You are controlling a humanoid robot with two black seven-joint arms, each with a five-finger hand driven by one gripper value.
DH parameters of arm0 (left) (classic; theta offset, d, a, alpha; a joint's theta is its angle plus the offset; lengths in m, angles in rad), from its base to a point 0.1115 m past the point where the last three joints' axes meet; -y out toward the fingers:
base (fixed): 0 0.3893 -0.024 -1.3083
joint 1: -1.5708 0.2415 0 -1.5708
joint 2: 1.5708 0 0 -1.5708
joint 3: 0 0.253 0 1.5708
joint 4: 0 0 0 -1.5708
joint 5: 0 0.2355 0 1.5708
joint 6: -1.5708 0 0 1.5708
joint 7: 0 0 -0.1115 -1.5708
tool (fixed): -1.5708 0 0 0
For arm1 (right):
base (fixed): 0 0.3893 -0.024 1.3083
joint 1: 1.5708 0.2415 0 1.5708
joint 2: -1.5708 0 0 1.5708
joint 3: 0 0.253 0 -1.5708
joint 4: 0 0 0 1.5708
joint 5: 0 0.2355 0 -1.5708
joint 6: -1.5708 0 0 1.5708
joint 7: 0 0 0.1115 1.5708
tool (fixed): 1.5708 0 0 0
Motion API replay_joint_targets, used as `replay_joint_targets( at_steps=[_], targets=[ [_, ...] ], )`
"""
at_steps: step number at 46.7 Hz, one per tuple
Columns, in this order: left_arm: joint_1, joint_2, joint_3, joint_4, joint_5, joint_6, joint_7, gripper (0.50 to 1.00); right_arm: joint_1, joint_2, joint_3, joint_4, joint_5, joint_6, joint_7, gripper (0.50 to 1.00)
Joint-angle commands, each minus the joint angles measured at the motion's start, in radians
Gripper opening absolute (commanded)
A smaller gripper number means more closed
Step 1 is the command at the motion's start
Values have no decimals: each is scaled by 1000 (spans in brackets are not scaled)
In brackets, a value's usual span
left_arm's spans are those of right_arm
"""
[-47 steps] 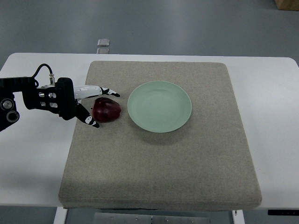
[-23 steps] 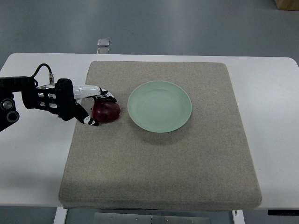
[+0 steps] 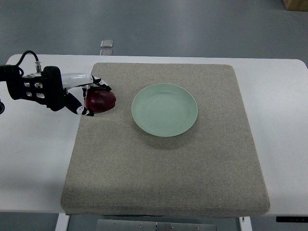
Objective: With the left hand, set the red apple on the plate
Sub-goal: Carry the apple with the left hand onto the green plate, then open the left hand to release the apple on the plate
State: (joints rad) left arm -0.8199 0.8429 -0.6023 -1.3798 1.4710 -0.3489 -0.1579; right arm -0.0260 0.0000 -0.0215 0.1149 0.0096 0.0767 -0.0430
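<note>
Left hand [image 3: 72, 94] at nine o'clock, fingers [image 3: 98, 84] curled round the red apple [image 3: 100, 100], gripped for carrying to the plate [image 3: 164, 109] at the centre

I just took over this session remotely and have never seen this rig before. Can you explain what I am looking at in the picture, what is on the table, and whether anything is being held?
There is one camera, looking steeply down from the robot's own side of the table. The black and white mechanical left hand with fingers belongs to a humanoid robot; its arm enters from the picture's left edge. The right arm is not in view.

On the white table lies a large grey-beige fabric mat. On the mat sits a round pale green plate, which has nothing on it. To the left of the plate, apart from it, is a dark red apple. The left hand's fingers are wrapped around that apple, gripping it. Whether it is lifted off the mat cannot be told from above. It is not yet on the plate.
</note>
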Motion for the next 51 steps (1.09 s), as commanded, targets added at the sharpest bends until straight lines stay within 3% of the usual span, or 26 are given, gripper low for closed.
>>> replay_joint_targets(
  at_steps=[1, 12, 19, 37, 48, 50, 51],
  targets=[
    [-36, -11, 4, 2, -32, 2, -6, 500, 0, 0, 0, 0, 0, 0, 0, 928],
    [-88, -231, 21, 110, -34, 36, -2, 500, 0, 0, 0, -1, 0, 0, 0, 928],
    [-99, -311, 48, 136, -21, 44, 0, 500, 0, 0, 0, 0, 0, 0, 0, 928],
    [-64, -424, 88, 205, 123, 70, 0, 500, 0, 0, 0, 0, 1, 0, 0, 928],
    [-64, -427, 88, 205, 127, 96, 0, 500, 0, 0, 0, 0, 0, 0, 0, 928],
    [-64, -427, 88, 206, 123, 96, 0, 527, 0, 0, 0, 0, 1, 0, 0, 928],
    [-64, -429, 90, 206, 121, 96, 0, 563, 0, 0, 0, 0, 1, 0, 0, 928]
  ],
)
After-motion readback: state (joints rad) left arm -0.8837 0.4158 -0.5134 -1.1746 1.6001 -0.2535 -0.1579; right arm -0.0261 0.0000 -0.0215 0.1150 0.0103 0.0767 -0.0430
